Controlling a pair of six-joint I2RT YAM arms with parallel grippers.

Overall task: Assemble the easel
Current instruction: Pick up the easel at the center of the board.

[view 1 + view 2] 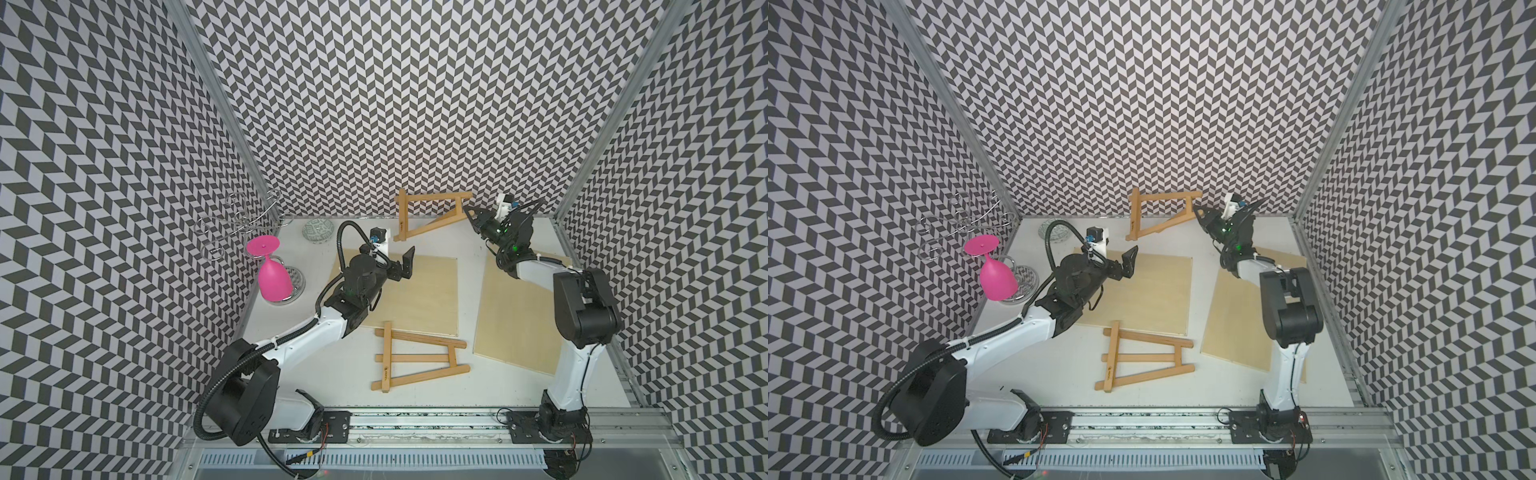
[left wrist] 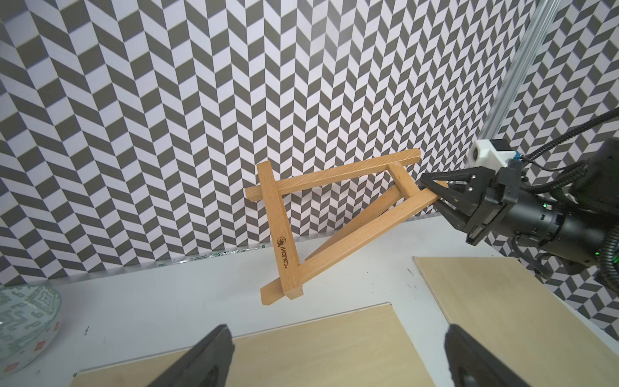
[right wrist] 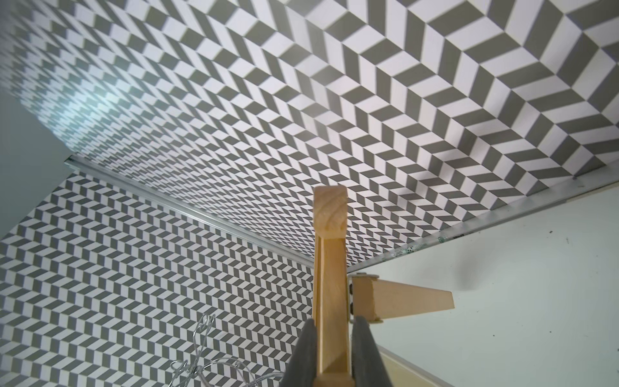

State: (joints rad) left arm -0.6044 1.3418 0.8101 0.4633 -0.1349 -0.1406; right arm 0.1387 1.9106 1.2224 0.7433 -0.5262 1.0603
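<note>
My right gripper (image 1: 467, 210) is shut on one top end of a wooden easel (image 1: 428, 216) at the back wall. The easel (image 2: 335, 214) is lifted and tilted, with its lower corner close to the white table; I cannot tell if it touches. In the right wrist view the two fingers (image 3: 306, 348) clamp a wooden bar (image 3: 330, 268), and a hinged leg (image 3: 402, 300) sticks out sideways. A second easel (image 1: 415, 357) lies flat near the table's front. My left gripper (image 1: 405, 266) hangs open and empty over the left plywood board (image 1: 424, 299), short of the held easel.
A second plywood board (image 1: 515, 316) lies under the right arm. A pink glass (image 1: 272, 278) hangs upside down from a wire rack (image 1: 239, 224) at the back left. A patterned bowl (image 1: 318, 230) sits by the back wall. Patterned walls enclose three sides.
</note>
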